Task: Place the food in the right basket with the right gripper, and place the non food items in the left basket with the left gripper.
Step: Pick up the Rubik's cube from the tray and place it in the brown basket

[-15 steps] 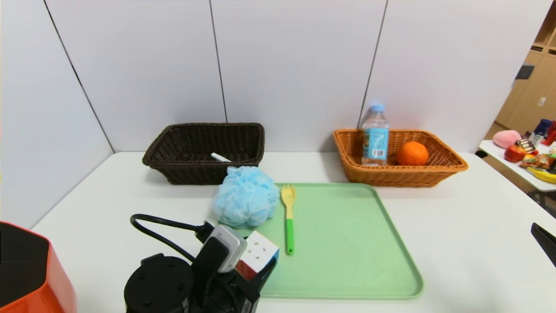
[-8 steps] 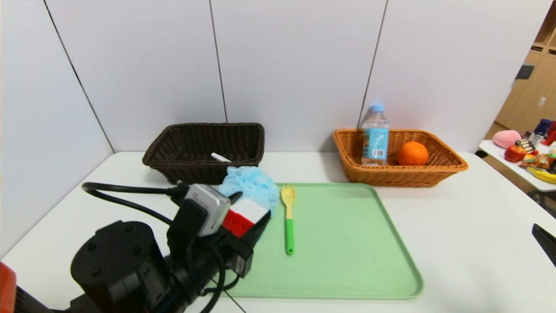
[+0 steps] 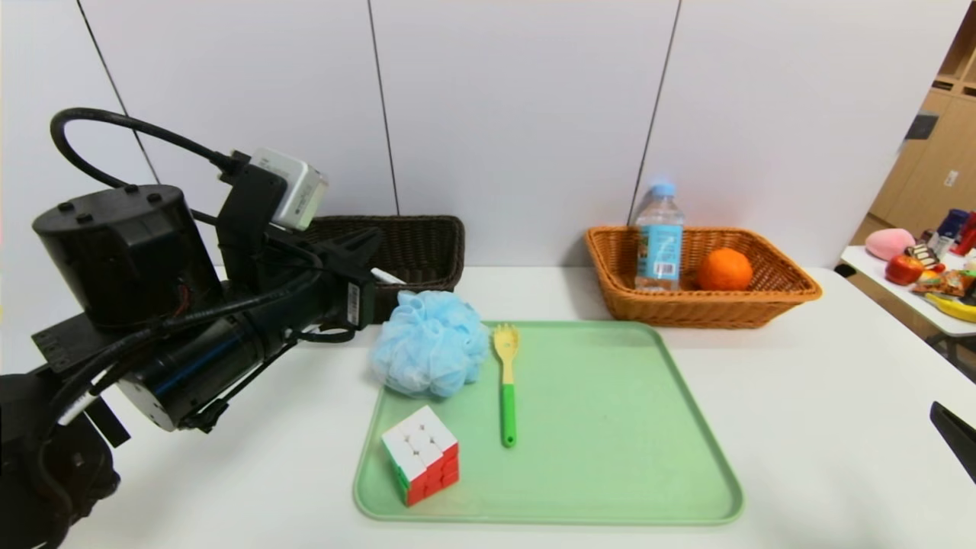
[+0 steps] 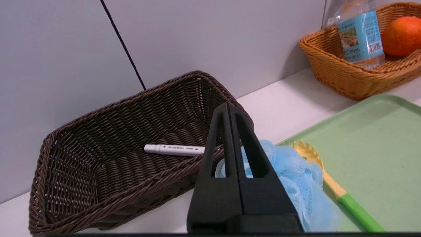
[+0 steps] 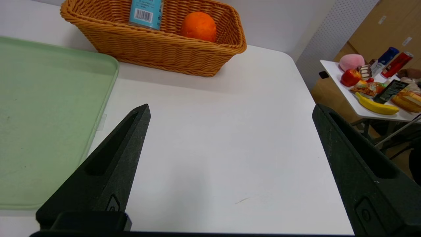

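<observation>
White counter (image 3: 801, 396) under me; my left gripper (image 3: 364, 245), a moment ago carrying the puzzle cube (image 3: 422, 463), now hangs shut and empty before the left basket (image 4: 108, 158). That cube sits below, in front of me on the tray (image 3: 610, 427) and needs regrasping.

The puzzle cube (image 3: 422, 463) is sitting on the green tray beside the spork (image 3: 505, 383) and blue pouf (image 3: 431, 354). The marker (image 4: 174, 149) is lying in the dark basket (image 4: 98, 171) (bottle (image 3: 659, 238) and orange (image 3: 723, 269) are resting in the tan one (image 3: 762, 305)).
</observation>
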